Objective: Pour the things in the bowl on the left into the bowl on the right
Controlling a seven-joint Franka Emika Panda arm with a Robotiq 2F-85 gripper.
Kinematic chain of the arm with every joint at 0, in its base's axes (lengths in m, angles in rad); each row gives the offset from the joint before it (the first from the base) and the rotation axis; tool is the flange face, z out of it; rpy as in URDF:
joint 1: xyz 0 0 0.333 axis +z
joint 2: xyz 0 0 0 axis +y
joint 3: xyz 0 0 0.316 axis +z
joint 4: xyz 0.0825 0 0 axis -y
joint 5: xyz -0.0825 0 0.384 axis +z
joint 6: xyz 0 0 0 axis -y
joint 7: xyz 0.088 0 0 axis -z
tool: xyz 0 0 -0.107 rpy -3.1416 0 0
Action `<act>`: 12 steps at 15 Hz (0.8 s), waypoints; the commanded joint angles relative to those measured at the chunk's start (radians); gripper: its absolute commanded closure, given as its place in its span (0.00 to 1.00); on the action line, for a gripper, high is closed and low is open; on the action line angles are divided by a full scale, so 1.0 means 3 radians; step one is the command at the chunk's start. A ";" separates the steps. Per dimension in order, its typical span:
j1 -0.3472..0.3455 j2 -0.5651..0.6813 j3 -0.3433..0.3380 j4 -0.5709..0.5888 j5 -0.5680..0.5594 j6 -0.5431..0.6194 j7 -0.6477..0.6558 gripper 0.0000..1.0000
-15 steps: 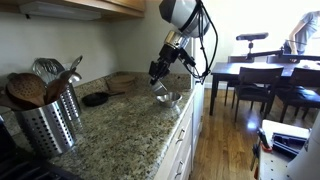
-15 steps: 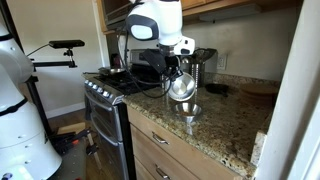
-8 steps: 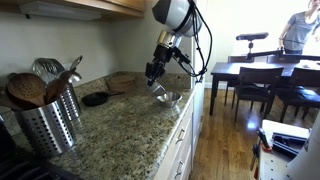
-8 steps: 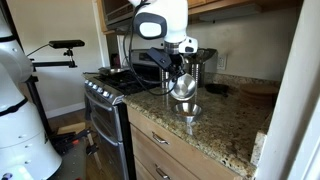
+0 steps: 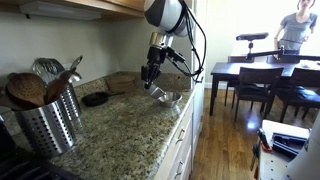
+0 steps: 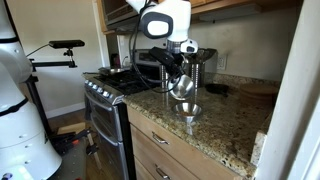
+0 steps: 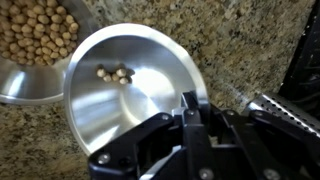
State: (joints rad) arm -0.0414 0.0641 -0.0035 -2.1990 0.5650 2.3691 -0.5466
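Wrist view: the claw (image 7: 189,103) gripped the steel bowl (image 7: 110,125); tilted off-centre, its last chickpeas (image 7: 113,73) could miss the fuller bowl (image 7: 18,90).

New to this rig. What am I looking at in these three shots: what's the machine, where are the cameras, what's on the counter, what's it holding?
The machine is a single robot arm with a two-finger gripper, steered remotely by a person. Two pictures come from cameras standing in the room, looking at the granite counter from different places. The third comes from a camera on the wrist, looking down past the gripper. The gripper is shut on the rim of a steel bowl, which has only a few chickpea-like pieces in it. Partly under its edge sits a second bowl full of the same pieces. Also on the counter are a metal utensil holder and a dark dish.
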 commanded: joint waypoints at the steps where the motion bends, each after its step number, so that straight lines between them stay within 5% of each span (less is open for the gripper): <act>1: 0.0033 0.0035 0.0014 0.0136 -0.0399 -0.0146 0.0421 0.96; 12: 0.0214 0.0092 0.0165 0.0403 -0.1258 -0.0465 0.1176 0.96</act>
State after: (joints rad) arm 0.0072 0.0767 0.0407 -2.1184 0.2436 2.2838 -0.2594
